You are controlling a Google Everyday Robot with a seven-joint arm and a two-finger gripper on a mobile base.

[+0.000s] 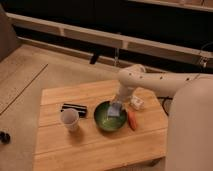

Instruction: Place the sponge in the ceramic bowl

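Wooden table (85, 146) carries the ceramic bowl (103, 119); my pincer (117, 103) is releasing the sponge (115, 110) in the bowl's right half. I should finish opening, then draw back, staying clear of the orange carrot-like object (132, 120).

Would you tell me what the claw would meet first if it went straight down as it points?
Probably the inside of the ceramic bowl: the claw, releasing the sponge, points down over its right side, though depth is unclear.
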